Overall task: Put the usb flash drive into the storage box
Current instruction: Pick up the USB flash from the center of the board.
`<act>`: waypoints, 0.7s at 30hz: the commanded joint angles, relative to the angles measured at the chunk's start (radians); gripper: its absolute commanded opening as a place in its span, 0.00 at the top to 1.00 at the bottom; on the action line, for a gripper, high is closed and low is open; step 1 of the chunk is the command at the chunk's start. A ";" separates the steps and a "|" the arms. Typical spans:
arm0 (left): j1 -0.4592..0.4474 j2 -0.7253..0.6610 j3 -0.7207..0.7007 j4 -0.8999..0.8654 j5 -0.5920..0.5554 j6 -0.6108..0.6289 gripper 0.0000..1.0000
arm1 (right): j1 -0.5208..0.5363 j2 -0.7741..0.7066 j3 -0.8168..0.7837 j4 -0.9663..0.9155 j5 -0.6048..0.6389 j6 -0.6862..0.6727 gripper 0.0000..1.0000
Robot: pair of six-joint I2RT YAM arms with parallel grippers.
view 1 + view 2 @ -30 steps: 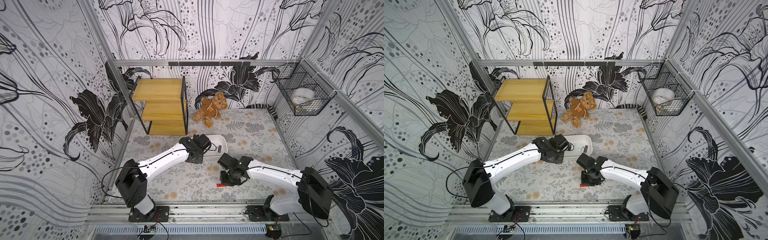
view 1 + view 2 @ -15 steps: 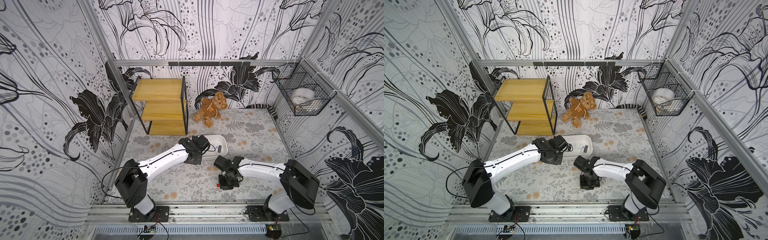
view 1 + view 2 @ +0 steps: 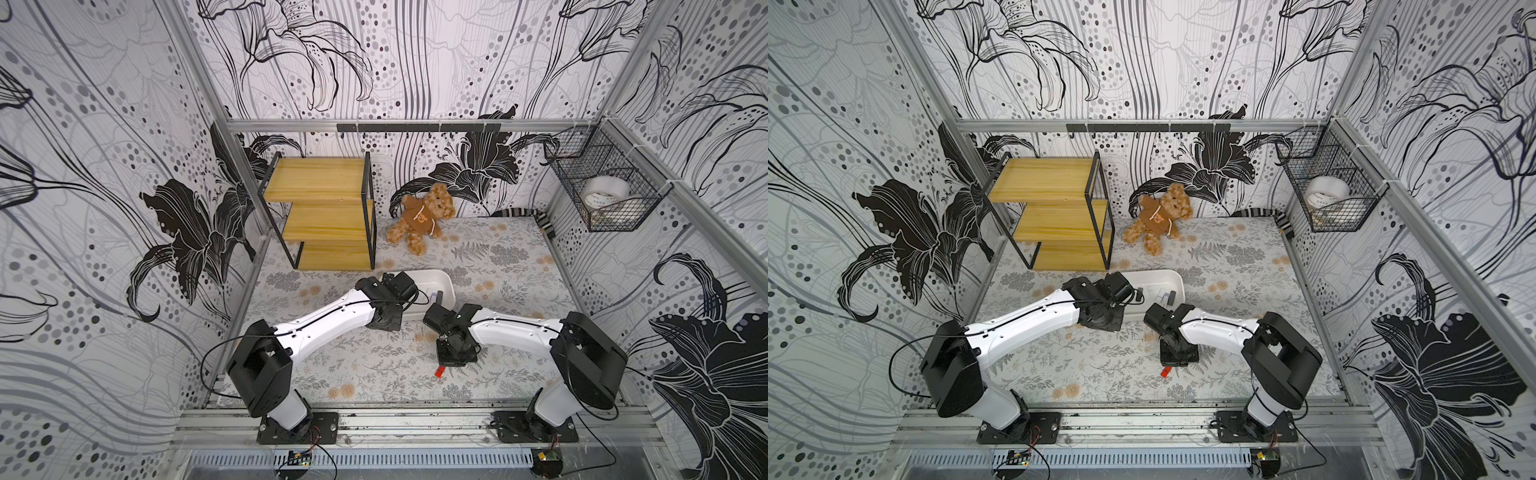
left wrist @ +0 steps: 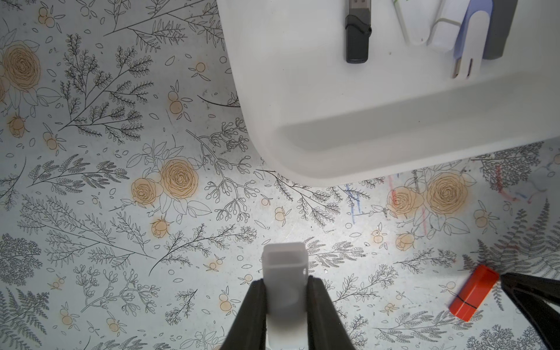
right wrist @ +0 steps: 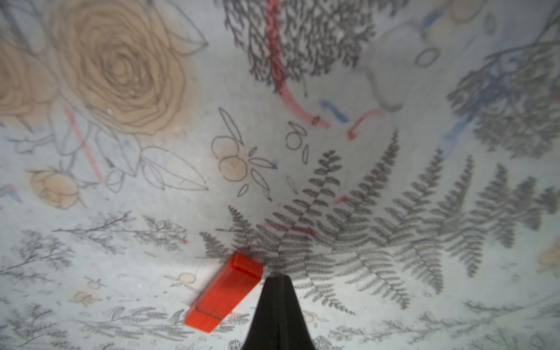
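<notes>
We are seeing a red usb flash drive lying flat at lower centre, a frosted drive pinched in the left claw, the white storage box sitting mid-frame.

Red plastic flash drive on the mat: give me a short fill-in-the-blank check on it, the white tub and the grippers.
The red rectangular plastic flash drive lies on the floral mat, held by ____ gripper.
The left gripper clamps a small plastic stick coloured ____.
The dark grey flash drive lies ____ the shallow white plastic storage box.
The gripper with jaws together beside the red drive is the ____ one.
Missing: neither; white; inside; right
</notes>
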State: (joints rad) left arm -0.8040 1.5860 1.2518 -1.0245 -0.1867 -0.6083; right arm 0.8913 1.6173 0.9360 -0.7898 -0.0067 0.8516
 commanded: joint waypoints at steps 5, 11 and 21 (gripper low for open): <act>0.011 -0.029 -0.023 0.024 0.003 -0.001 1.00 | 0.029 -0.057 0.061 -0.090 0.082 0.048 0.47; 0.011 -0.018 -0.011 0.023 0.006 0.008 1.00 | 0.090 -0.006 0.083 -0.029 0.047 0.120 0.37; 0.012 -0.034 -0.043 0.035 0.012 0.005 1.00 | 0.110 0.082 0.085 -0.040 0.076 0.117 0.33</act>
State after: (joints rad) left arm -0.7967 1.5768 1.2282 -1.0126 -0.1825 -0.6079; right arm 0.9947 1.6764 1.0100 -0.8036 0.0460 0.9501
